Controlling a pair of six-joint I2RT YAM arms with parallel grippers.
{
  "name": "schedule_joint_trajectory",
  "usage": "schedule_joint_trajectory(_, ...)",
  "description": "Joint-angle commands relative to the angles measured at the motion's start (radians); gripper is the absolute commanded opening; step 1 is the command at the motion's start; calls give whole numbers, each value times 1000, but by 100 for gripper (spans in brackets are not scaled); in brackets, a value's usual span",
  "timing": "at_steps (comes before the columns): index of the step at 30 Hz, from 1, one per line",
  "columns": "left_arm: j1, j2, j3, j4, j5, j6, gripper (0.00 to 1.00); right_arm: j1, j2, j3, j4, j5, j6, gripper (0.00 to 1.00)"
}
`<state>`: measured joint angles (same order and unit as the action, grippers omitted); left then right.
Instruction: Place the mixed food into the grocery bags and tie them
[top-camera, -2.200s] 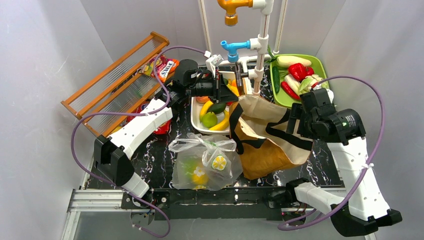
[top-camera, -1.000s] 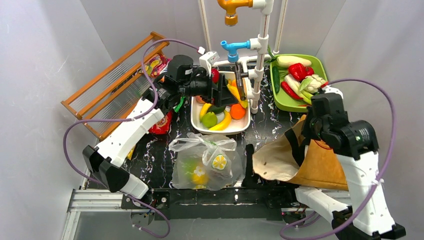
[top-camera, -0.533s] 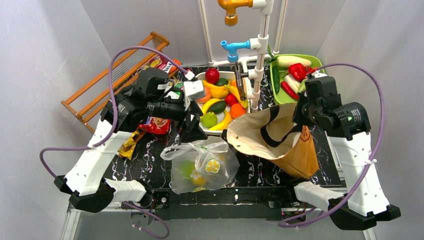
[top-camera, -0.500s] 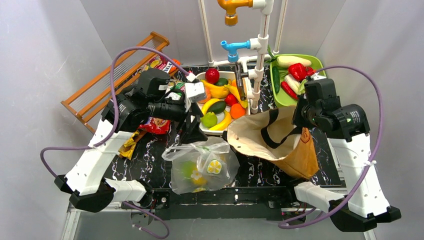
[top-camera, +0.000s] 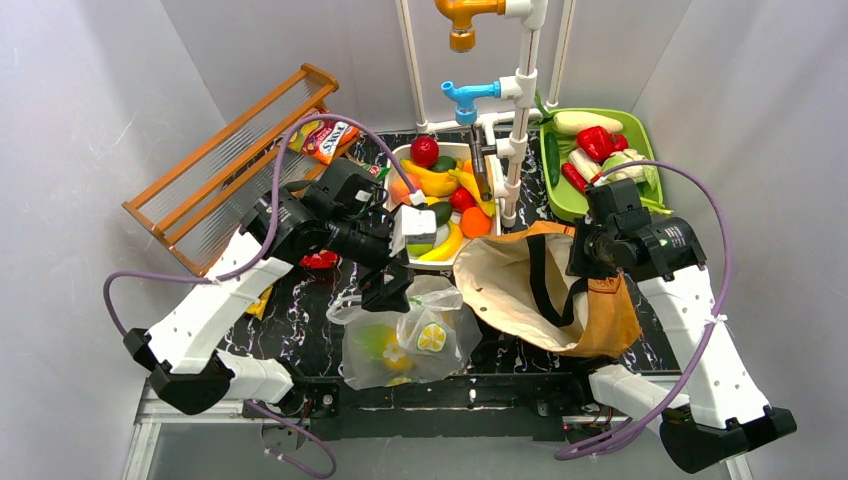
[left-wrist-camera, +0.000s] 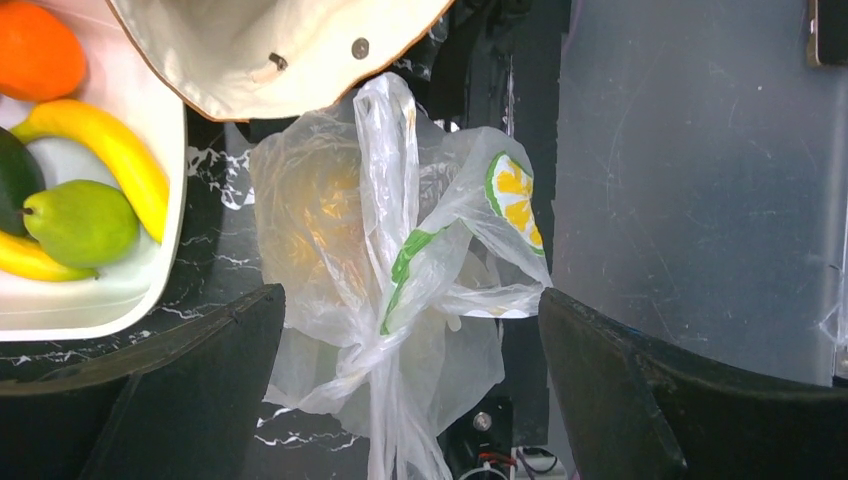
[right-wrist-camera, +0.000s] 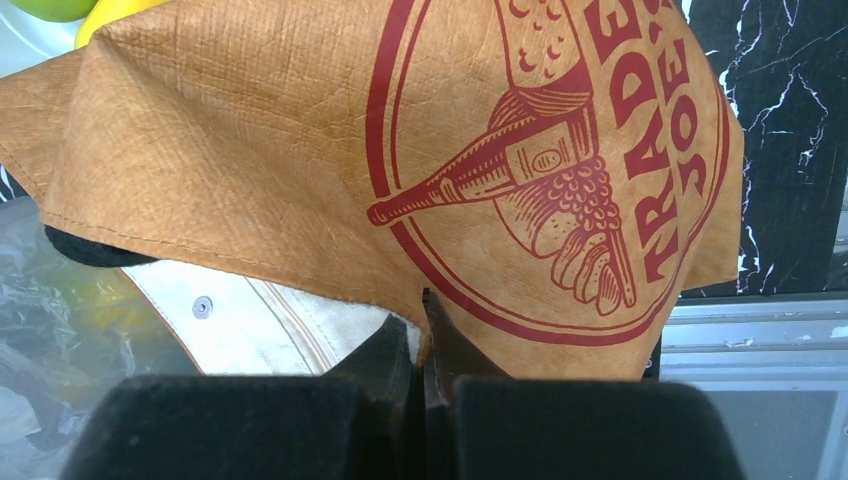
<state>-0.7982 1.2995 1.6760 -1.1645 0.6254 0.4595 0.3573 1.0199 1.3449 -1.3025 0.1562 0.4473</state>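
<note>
My left claw (left-wrist-camera: 410, 300) is released as wide as it goes, pointing down with one finger on each side of the gathered handles of the plastic bag (left-wrist-camera: 400, 260); I can't tell whether either finger touches the film. The left arm (top-camera: 230, 290) climbs from its base, folds at the elbow left of the white tray (left-wrist-camera: 120, 300), and drops its wrist just near of the tray's front wall. The bag sits on the counter (top-camera: 312, 328) just near of the tray, with yellow and green shapes showing through its lemon print. My right claw (right-wrist-camera: 422, 305) is clenched on the tan edge of the tote (right-wrist-camera: 300, 150), pinching the cloth between its fingers. The right arm (top-camera: 690, 310) rises from its base and bends its wrist in toward the tray's right side. The tote lies beside the tray's near right corner, its mouth gaping toward the tray, cream lining and black straps showing. In the tray lie a banana (left-wrist-camera: 110, 150), a green pear (left-wrist-camera: 80, 222), an avocado (left-wrist-camera: 12, 175), an orange (left-wrist-camera: 35, 50) and a red apple (top-camera: 424, 150). A snack packet (top-camera: 325, 135) lies beyond the tray's left side.
</note>
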Motion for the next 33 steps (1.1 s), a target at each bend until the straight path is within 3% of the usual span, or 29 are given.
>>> schedule_joint_trajectory(1, -24, 11, -4, -73, -35, 31, 98, -3, -14, 0, 18, -2, -1, 1)
schedule_joint_trajectory(8, -45, 6, -69, -85, -109, 43, 98, -2, -19, 21, 17, 10, -4, 1)
schedule_joint_trajectory(17, -46, -72, -246, 109, -165, 17, 98, -2, -26, 23, 23, 19, -10, 1)
schedule_joint_trajectory(33, -49, -101, -403, 255, -186, 0, 98, -3, -20, 23, 31, 27, -8, 1)
